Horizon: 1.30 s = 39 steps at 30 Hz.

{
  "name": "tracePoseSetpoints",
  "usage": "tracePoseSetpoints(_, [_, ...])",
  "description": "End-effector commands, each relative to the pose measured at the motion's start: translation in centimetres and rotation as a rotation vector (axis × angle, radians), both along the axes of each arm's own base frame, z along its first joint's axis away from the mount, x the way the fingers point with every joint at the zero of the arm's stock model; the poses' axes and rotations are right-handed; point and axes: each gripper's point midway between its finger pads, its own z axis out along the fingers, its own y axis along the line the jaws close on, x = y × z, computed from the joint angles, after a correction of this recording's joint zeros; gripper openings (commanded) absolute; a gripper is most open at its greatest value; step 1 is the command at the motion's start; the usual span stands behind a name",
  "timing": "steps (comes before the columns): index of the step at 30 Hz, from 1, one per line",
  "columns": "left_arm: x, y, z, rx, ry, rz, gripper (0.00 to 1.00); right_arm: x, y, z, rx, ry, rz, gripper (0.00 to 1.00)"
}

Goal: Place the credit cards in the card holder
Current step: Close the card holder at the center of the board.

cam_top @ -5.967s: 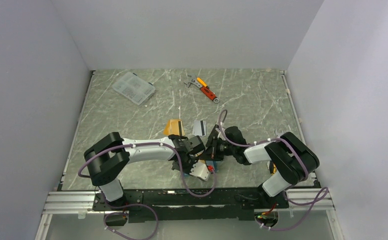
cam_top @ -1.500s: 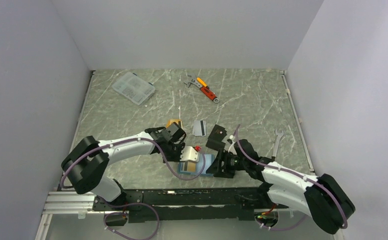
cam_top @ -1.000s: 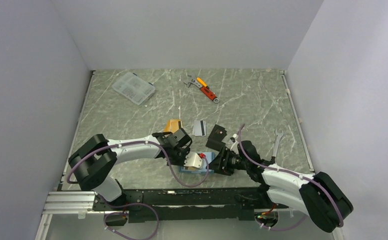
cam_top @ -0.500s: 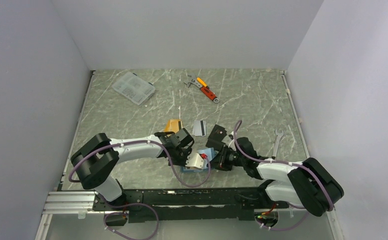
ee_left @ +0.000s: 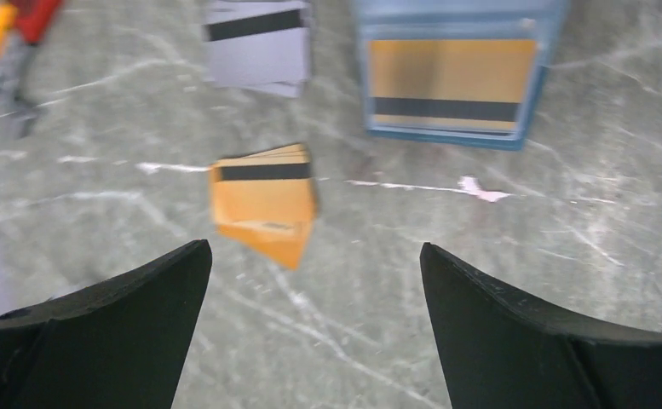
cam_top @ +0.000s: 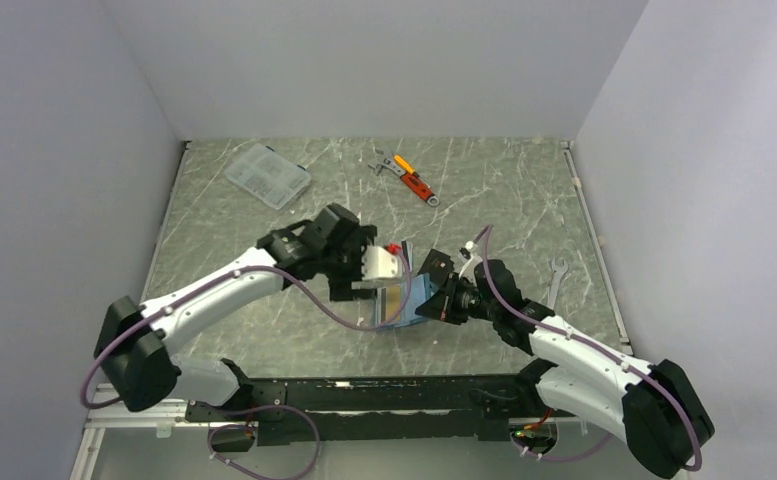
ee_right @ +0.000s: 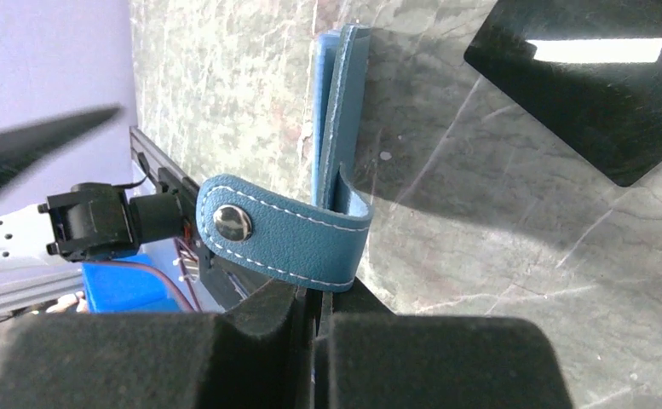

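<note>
**One card in, the rest waiting on the table**

The card holder (ee_left: 457,10) is held up off the marble table (cam_top: 484,200), near the front middle. One orange-gold card (ee_left: 453,81) already sits in its pocket with the stripe showing. The right gripper (ee_right: 314,311) is pinched tight on the holder's snap strap (ee_right: 284,234). My guess is that's to keep the flap peeled back and hold the wallet steady.

The left gripper (ee_left: 314,249) hangs above with its fingers spread wide and nothing in them, angled down at the orange card stack (ee_left: 265,200). The silver-grey card (ee_left: 257,47) lies a bit beyond that, near the holder's side.

The stack is fanned a little, so the card corners stick out past each other. That's probably the easiest place to get a finger under. There's bare table all round the stack, so plenty of room to come down. The tight spot is the black square (ee_right: 600,85) just beside the holder, on the right arm's side.
</note>
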Motion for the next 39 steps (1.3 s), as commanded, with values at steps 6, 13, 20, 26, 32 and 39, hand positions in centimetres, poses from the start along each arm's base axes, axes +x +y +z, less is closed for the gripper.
tracePoseSetpoints(6, [4.3, 6.4, 5.7, -0.087, -0.054, 0.299, 0.99, -0.5, 1.3, 5.2, -0.071, -0.145, 0.121, 0.0])
tracePoseSetpoints(13, [5.2, 7.6, 4.7, -0.318, 0.15, 0.381, 0.99, -1.6, 2.4, 10.4, -0.053, -0.246, 0.186, 0.0])
tracePoseSetpoints(20, [6.3, 8.5, 4.0, -0.496, 0.211, 0.472, 0.99, -2.9, 3.5, 16.3, 0.071, -0.346, 0.255, 0.0])
tracePoseSetpoints(26, [5.7, 7.8, 3.0, -0.554, 0.217, 0.445, 0.99, -3.4, 4.4, 21.4, 0.18, -0.437, 0.303, 0.0])
tracePoseSetpoints(32, [3.9, 6.6, 1.9, -0.583, 0.363, 0.409, 0.99, -3.6, 5.2, 24.6, 0.26, -0.504, 0.329, 0.0])
tracePoseSetpoints(39, [2.8, 4.8, 3.1, -0.665, 0.491, 0.346, 0.99, -2.5, 6.1, 25.4, 0.313, -0.533, 0.314, 0.0])
